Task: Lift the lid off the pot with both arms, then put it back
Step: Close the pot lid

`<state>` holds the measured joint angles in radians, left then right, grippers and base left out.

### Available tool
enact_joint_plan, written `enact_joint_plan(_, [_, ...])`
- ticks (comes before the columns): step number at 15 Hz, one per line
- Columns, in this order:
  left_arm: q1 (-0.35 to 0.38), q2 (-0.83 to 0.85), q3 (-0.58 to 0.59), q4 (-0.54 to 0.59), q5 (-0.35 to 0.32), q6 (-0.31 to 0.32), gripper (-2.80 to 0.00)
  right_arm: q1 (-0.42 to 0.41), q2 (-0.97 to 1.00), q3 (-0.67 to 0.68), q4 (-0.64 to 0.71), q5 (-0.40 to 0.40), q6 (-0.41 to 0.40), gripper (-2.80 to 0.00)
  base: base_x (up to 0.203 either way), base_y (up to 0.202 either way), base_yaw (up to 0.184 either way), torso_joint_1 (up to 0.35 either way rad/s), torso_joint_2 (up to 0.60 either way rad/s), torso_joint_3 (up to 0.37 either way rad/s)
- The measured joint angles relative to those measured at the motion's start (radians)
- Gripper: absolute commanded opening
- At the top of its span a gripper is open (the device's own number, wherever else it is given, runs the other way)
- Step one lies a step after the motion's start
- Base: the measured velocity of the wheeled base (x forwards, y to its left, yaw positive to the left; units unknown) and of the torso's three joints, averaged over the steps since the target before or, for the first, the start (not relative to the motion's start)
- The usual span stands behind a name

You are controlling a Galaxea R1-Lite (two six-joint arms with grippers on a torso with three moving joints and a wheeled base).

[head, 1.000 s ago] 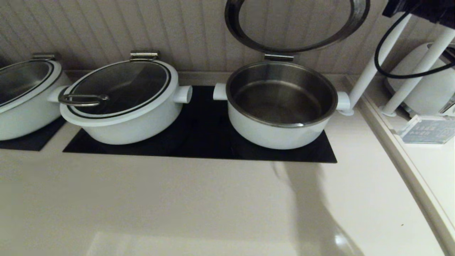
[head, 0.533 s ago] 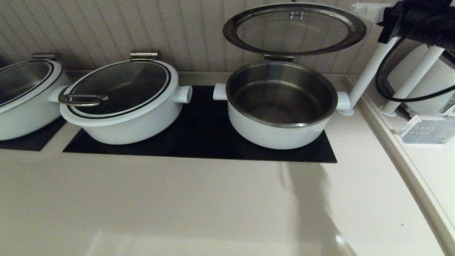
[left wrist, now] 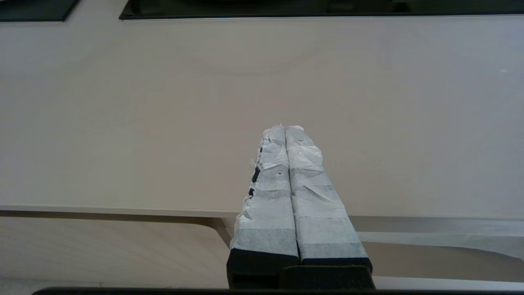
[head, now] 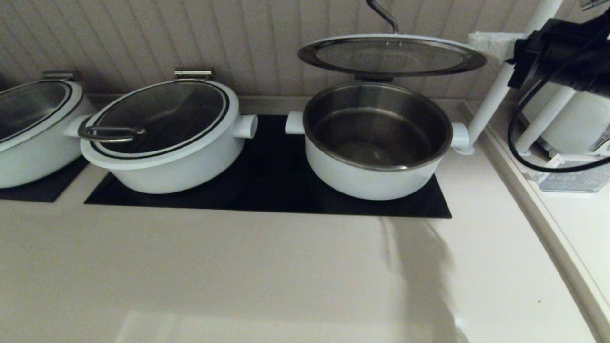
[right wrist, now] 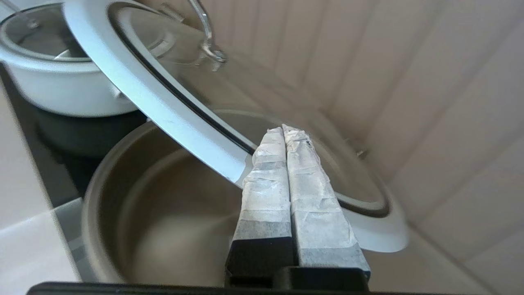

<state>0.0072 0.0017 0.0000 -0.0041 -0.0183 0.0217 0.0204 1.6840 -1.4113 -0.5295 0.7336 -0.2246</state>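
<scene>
The pot (head: pixel 371 183) stands open on the right of the black cooktop (head: pixel 271 190), its steel bowl empty. The lid (head: pixel 391 55) hangs on its rear hinge bracket, about half open, tilted up over the pot, with its steel bar handle (head: pixel 383 14) pointing up. My right gripper (head: pixel 476 40) is shut and lies against the top of the lid's right rim, holding nothing. In the right wrist view the gripper (right wrist: pixel 284 129) lies across the lid's white rim (right wrist: pixel 163 98), above the pot (right wrist: pixel 106 172). My left gripper (left wrist: pixel 284 128) is shut and empty over the counter near its front edge.
A like pot with an oval loop handle (head: pixel 162 133) stands on the cooktop's left, and a third pot (head: pixel 28 128) is at the far left. White posts (head: pixel 498 90) and a white appliance (head: pixel 572 124) stand right of the pot. The wall is close behind.
The lid has swung down from nearly upright to about half open over the pot. My right arm has come down with it, its gripper against the lid's right rim.
</scene>
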Motion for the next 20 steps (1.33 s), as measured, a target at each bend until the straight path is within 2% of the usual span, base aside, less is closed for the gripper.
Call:
enact_joint_plan(10, [0.000,0.000,0.000,0.000,0.000,-0.001,-2.80,0.019,-0.053,0.281,-0.184,-0.002,-0.002,-2.80,0.000,0.000,0.000,0.000,0.00,0.000])
enact_joint_plan(20, [0.000,0.000,0.000,0.000,0.000,-0.001,-2.80,0.042,0.053,0.440,-0.449,-0.005,0.003,-2.80,0.000,0.000,0.000,0.000,0.00,0.000])
